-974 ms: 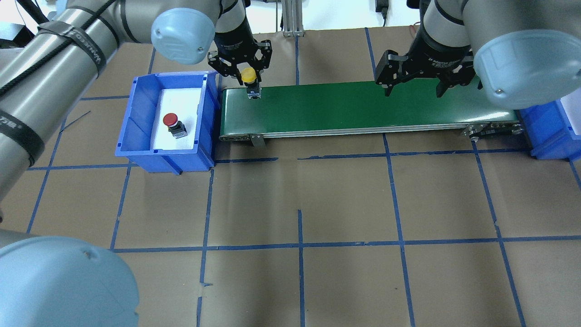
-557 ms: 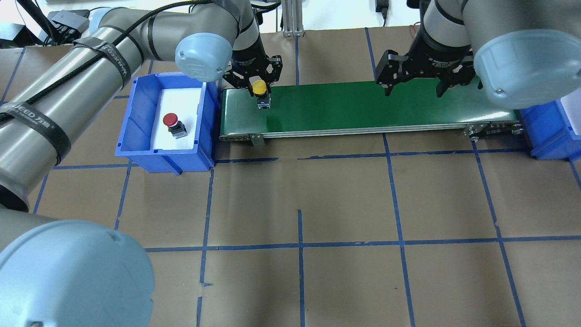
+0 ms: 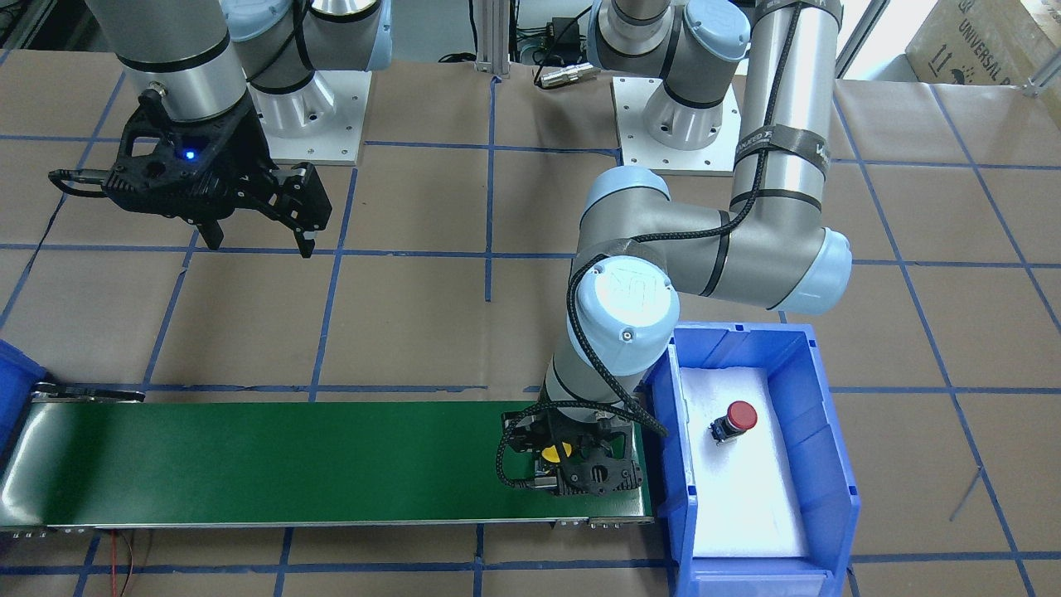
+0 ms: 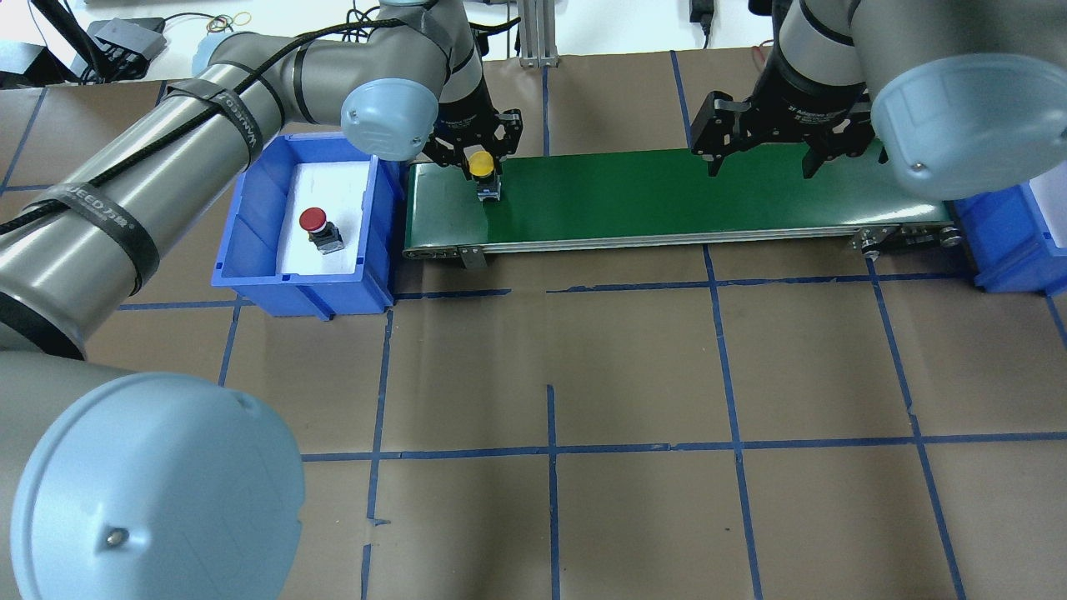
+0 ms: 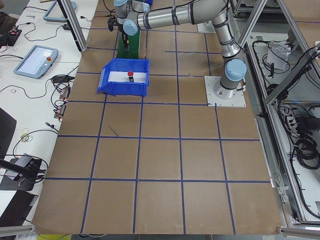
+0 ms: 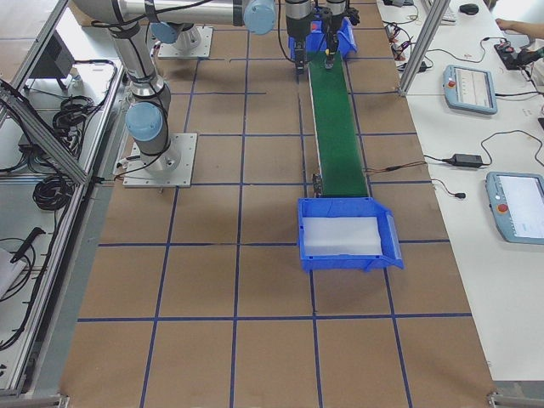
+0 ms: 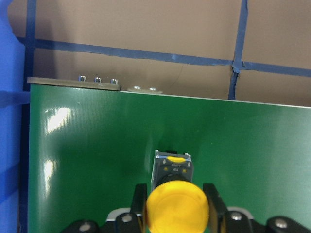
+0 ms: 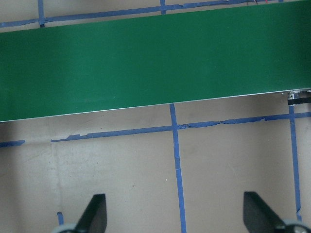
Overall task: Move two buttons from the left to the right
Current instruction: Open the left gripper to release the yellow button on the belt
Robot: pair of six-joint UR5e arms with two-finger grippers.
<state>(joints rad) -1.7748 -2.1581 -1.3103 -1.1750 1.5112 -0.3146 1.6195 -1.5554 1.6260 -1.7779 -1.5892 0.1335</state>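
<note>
Overhead: left gripper [image 4: 482,171] pinches the yellow button [image 4: 480,165] at the cap, with the body pointing down over the left end of the green belt [image 4: 667,196]. Compared with 1.0 s ago it has shifted right, away from the left bin [image 4: 250,217], and sits lower in the picture. Can't tell whether that is a descent or a move toward the robot. Most of the shift was done by 0.6 s ago, with only a small step since. Red button [image 4: 313,221] is on the white liner in the left bin, in the same spot as before. Right gripper [image 4: 760,167] is by the belt's right part, jaws spread, and has not moved. Right bin [image 4: 1000,242] is at the belt's right end.

Front: left gripper [image 3: 572,464] is low over the belt end just beside the left bin [image 3: 829,431], with the yellow cap [image 3: 554,453] showing between the fingers. Red button [image 3: 738,417] is in the bin, upright. Right gripper [image 3: 262,243] is up high with its jaws apart.

Exterior left: red button [image 5: 130,75] is visible in the bin. The left gripper is beyond it and too small to read the jaws.

Exterior right: right bin [image 6: 344,255] is at the near end of the belt, white liner showing. Both grippers are far off and tiny.

Left wrist: fingers [image 7: 139,196] are tight on both sides of the yellow cap [image 7: 177,206]. The button is upright, with its base close to the belt [image 7: 97,170]. Contact: can't tell.

Right wrist: fingertips [image 8: 97,213] are spread wide over the paper-covered table [image 8: 121,165], with the belt ahead.
</note>
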